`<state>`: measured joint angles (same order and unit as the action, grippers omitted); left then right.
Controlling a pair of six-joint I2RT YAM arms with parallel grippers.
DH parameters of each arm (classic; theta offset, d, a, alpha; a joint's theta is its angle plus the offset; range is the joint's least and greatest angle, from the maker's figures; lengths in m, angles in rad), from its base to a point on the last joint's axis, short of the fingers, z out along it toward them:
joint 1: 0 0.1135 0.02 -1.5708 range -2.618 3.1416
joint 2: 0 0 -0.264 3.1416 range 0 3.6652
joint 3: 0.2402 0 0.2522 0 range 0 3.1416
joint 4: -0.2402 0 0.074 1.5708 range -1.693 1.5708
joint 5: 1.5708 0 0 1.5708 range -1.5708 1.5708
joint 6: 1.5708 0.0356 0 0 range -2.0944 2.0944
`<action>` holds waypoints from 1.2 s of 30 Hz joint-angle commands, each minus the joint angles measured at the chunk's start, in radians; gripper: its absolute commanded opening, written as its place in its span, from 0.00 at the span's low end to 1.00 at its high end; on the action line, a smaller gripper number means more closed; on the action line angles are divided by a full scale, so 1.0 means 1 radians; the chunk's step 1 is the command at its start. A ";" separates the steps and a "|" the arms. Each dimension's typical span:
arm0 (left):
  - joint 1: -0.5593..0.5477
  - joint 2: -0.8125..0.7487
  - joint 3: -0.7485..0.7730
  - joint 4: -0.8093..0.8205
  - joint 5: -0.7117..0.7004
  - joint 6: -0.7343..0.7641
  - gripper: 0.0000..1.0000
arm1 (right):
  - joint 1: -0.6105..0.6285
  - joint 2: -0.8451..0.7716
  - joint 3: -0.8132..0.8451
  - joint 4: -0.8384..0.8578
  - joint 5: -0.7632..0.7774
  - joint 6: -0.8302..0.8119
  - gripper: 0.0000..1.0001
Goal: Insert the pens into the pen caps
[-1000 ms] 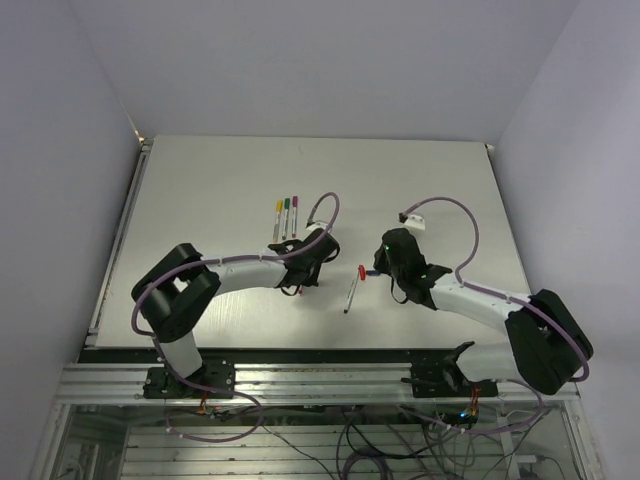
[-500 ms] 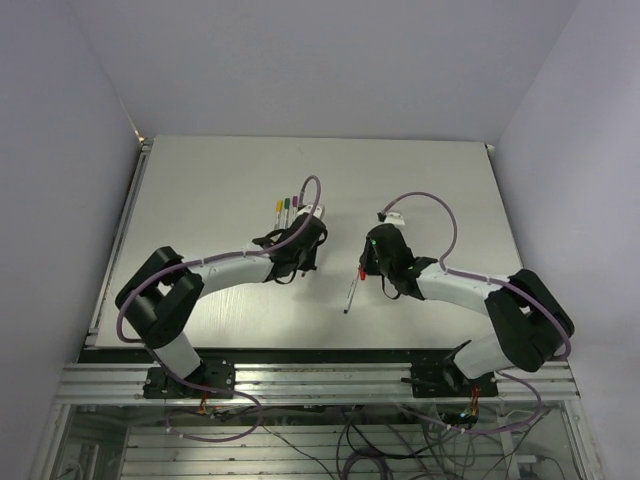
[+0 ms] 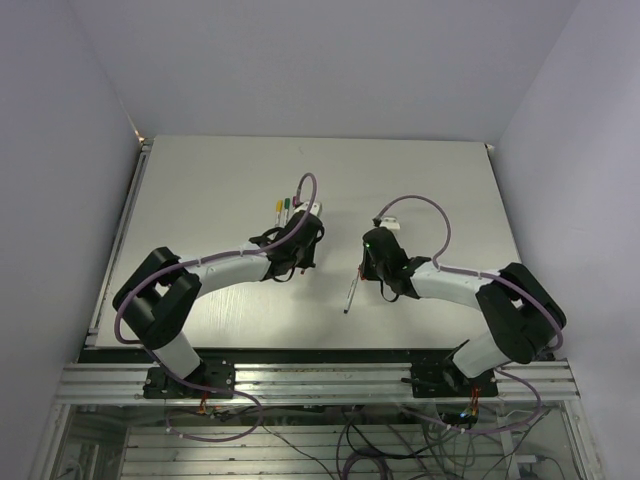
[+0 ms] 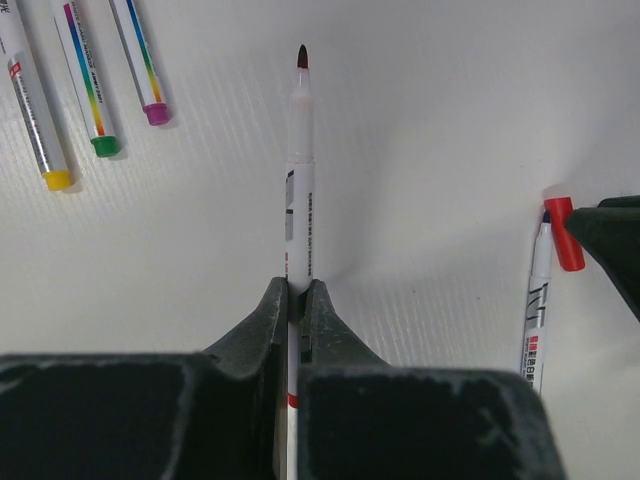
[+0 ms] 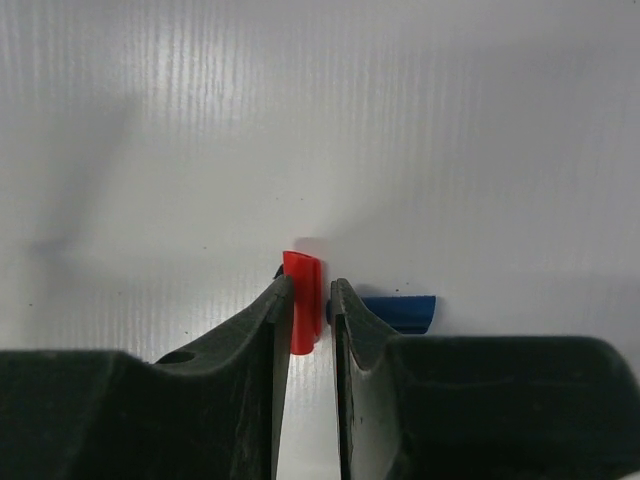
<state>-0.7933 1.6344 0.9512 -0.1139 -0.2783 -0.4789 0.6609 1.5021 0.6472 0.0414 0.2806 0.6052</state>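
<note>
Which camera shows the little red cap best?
The right wrist view: the red cap sits big and sharp between the fingers of the right gripper. The left wrist view shows it small at the edge, beside a pen. The top view: too tiny to see.

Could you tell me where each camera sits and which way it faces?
Top external: above and behind, looking down on the table; left arm and right arm show.
Left wrist: on the left arm, looking along the left jaws, shut on an uncapped pen.
Right wrist: on the right arm, looking down past the right jaws at the red cap.
Shared: both wrist views show the red cap.
</note>
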 commanded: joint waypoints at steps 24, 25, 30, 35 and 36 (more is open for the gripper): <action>0.052 0.022 0.006 0.055 0.077 -0.007 0.07 | 0.009 0.089 0.067 -0.110 0.044 0.005 0.00; 0.053 0.021 0.007 0.055 0.078 -0.006 0.07 | 0.009 0.086 0.066 -0.110 0.042 0.005 0.00; 0.055 0.020 0.013 0.058 0.086 0.000 0.07 | 0.009 0.061 0.080 -0.092 0.062 -0.003 0.00; 0.055 0.018 0.038 0.068 0.116 0.021 0.07 | 0.007 0.027 0.142 -0.043 0.130 -0.041 0.00; 0.056 0.015 0.039 0.076 0.125 0.027 0.07 | 0.005 0.017 0.153 -0.026 0.145 -0.050 0.00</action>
<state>-0.7460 1.6478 0.9527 -0.0929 -0.2024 -0.4770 0.6643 1.5703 0.7349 -0.0330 0.3492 0.5922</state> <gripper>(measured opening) 0.099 0.046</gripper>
